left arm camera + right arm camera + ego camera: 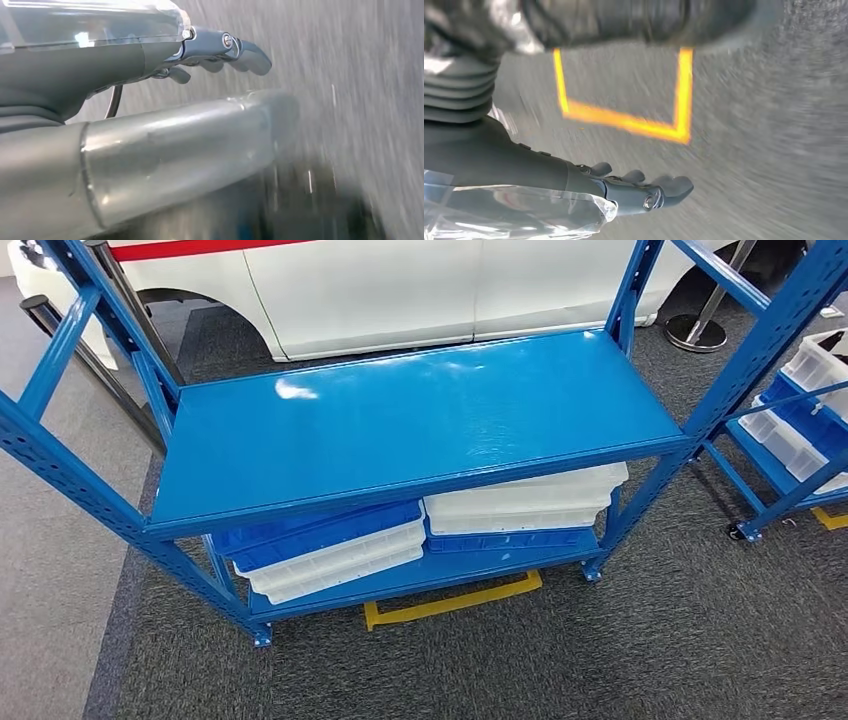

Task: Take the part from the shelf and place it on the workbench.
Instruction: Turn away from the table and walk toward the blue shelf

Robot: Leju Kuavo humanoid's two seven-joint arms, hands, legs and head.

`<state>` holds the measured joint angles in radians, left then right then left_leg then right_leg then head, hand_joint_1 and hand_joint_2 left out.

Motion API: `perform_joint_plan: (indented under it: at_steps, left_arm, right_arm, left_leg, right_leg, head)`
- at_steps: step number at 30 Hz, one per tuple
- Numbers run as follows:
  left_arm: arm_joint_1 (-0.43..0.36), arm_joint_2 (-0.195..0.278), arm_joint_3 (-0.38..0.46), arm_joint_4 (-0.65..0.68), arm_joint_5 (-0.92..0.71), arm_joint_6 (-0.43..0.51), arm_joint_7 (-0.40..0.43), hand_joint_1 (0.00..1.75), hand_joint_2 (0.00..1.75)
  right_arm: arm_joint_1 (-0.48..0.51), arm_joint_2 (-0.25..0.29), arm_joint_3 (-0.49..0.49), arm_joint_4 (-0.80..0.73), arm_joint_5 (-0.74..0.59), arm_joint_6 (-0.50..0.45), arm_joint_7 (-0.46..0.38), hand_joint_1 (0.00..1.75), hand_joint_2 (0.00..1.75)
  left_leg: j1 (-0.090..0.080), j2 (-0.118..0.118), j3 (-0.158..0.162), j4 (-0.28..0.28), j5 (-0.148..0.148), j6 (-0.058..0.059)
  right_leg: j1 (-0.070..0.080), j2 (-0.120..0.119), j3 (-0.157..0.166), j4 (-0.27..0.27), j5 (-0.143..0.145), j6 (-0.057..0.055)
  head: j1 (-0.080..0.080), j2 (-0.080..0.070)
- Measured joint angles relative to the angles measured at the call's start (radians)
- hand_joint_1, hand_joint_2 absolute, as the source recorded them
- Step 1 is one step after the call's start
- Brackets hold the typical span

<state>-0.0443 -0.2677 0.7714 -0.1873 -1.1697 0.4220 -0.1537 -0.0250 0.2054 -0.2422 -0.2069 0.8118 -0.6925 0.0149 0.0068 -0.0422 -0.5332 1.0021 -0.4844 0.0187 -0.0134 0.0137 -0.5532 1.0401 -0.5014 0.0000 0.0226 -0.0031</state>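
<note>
Shelf bare-topped, left hand sharp, right hand sharp

Honestly there's nothing to read here, no words, labels, brand names or numbers anywhere. The closest things to signs are the yellow tape bracket stuck on the floor under the blue shelf and a red stripe running along the white car behind it, and neither has any lettering. The stacked bins on the bottom level look plain too, though they're small, so a tiny moulded mark wouldn't be visible.
</note>
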Motion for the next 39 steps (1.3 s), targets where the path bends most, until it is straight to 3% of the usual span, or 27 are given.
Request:
perform_joint_plan:
  at_steps: [2,4,6,10,12,16,20,26,29,34,39]
  left_arm:
    - [0.000,-0.006,-0.011,-0.003,-0.018,0.150,0.014,0.00,0.00]
    - [0.004,-0.014,0.000,-0.025,-0.022,0.239,0.030,0.00,0.00]
    - [0.008,-0.023,0.034,-0.052,-0.030,0.253,0.033,0.00,0.00]
    - [0.002,-0.024,0.127,-0.037,-0.018,0.165,0.101,0.00,0.00]
    - [0.005,-0.028,0.158,-0.040,-0.030,0.198,0.121,0.00,0.00]
    - [-0.008,-0.036,0.240,-0.103,-0.025,0.273,-0.020,0.00,0.00]
    - [-0.041,-0.040,0.401,-0.146,-0.005,0.280,-0.222,0.00,0.00]
    - [-0.067,-0.062,0.599,-0.258,-0.219,0.279,-0.372,0.00,0.00]
    - [-0.091,-0.052,0.666,-0.201,-0.214,0.276,-0.374,0.00,0.00]
    - [-0.100,-0.061,0.634,-0.197,-0.349,0.279,-0.309,0.00,0.00]
    - [-0.118,-0.069,0.372,-0.157,-0.388,0.280,-0.228,0.00,0.00]
  right_arm:
    - [0.009,0.031,0.000,-0.031,0.212,-0.004,-0.025,0.00,0.00]
    - [0.005,0.065,0.010,-0.044,0.392,-0.007,-0.074,0.00,0.00]
    - [-0.007,0.090,0.034,-0.043,0.480,-0.004,-0.125,0.00,0.00]
    - [-0.036,0.103,0.077,-0.021,0.524,0.061,-0.151,0.00,0.00]
    - [-0.042,0.103,0.100,-0.014,0.545,0.053,-0.166,0.00,0.00]
    - [-0.049,0.102,0.145,-0.013,0.568,0.014,-0.222,0.00,0.00]
    - [-0.047,0.102,0.154,-0.020,0.559,0.000,-0.240,0.00,0.00]
    - [-0.044,0.101,0.155,-0.029,0.558,-0.001,-0.208,0.00,0.00]
    - [-0.039,0.097,0.148,-0.034,0.549,-0.002,-0.183,0.00,0.00]
    - [-0.010,0.067,0.076,-0.077,0.522,-0.005,-0.127,0.00,0.00]
    - [0.008,-0.026,-0.202,-0.098,0.397,-0.007,-0.154,0.00,0.00]
  left_leg:
    - [0.002,0.000,-0.001,0.000,-0.001,-0.012]
    - [0.003,0.001,-0.001,-0.001,-0.002,-0.019]
    - [0.003,0.001,0.000,0.000,-0.003,-0.020]
    - [0.002,0.000,0.000,0.001,-0.003,-0.020]
    - [0.002,0.001,0.000,0.003,-0.003,-0.020]
    - [0.002,0.000,0.000,0.004,-0.003,-0.020]
    - [0.002,0.001,0.000,0.004,-0.003,-0.019]
    - [0.002,0.001,-0.001,0.005,-0.003,-0.019]
    - [0.001,0.001,0.000,0.005,-0.003,-0.019]
    - [0.000,0.001,-0.001,0.006,-0.003,-0.019]
    - [-0.003,0.000,-0.003,0.007,-0.003,-0.018]
  right_leg:
    - [0.001,0.001,0.000,0.001,0.000,-0.001]
    - [0.002,0.003,-0.001,0.001,0.000,-0.002]
    - [0.001,0.003,-0.001,0.001,0.000,-0.002]
    - [0.000,0.001,0.000,0.000,0.000,-0.002]
    - [0.000,0.002,-0.001,0.000,0.000,-0.002]
    - [0.000,0.001,-0.001,-0.001,0.001,-0.001]
    - [0.000,0.002,-0.001,-0.001,0.001,-0.001]
    - [0.000,0.002,-0.001,-0.001,0.001,-0.001]
    - [0.000,0.002,-0.001,-0.001,0.001,0.000]
    - [-0.001,0.002,-0.001,-0.002,0.001,0.000]
    - [-0.004,0.001,-0.001,-0.002,0.002,0.002]
  head:
    - [0.000,0.000]
    - [0.000,0.000]
    - [0.000,0.000]
    - [0.000,0.000]
    - [0.000,0.000]
    - [0.000,0.000]
    - [0.000,0.000]
    - [0.000,0.000]
    - [0.000,0.000]
    - [0.000,0.000]
    - [0.000,0.000]
